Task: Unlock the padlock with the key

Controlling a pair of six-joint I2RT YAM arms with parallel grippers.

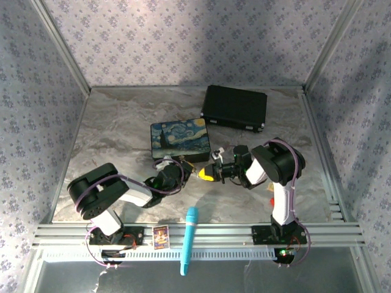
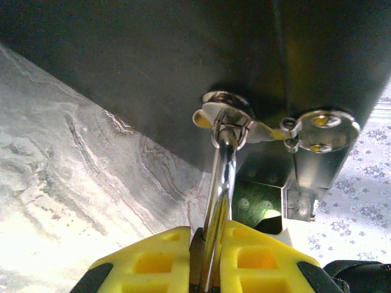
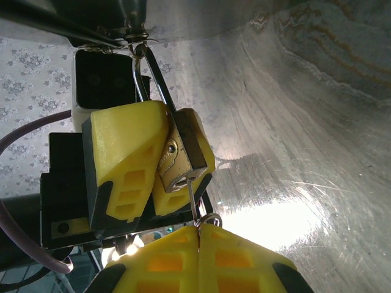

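Observation:
The small brass padlock [image 3: 181,154] is clamped between the yellow fingers [image 3: 125,146] of my left gripper [image 2: 206,235], which is shut on it. Its silver shackle [image 2: 223,177] runs up through the metal hasp [image 2: 229,116] on the front of the Starry Night box [image 1: 180,139]. My right gripper [image 3: 198,231] is shut on the key [image 3: 192,196]. The key's thin blade reaches up into the keyhole in the padlock's bottom face, with the key ring [image 3: 211,218] at the fingertips. Seen from above, the left gripper [image 1: 185,170] and the right gripper [image 1: 208,174] meet tip to tip in front of the box.
A black case [image 1: 235,107] lies behind the painted box at the back right. A blue marker [image 1: 189,238] and a small card [image 1: 160,235] rest on the near rail between the arm bases. Marbled tabletop [image 1: 116,134] lies bare to the left.

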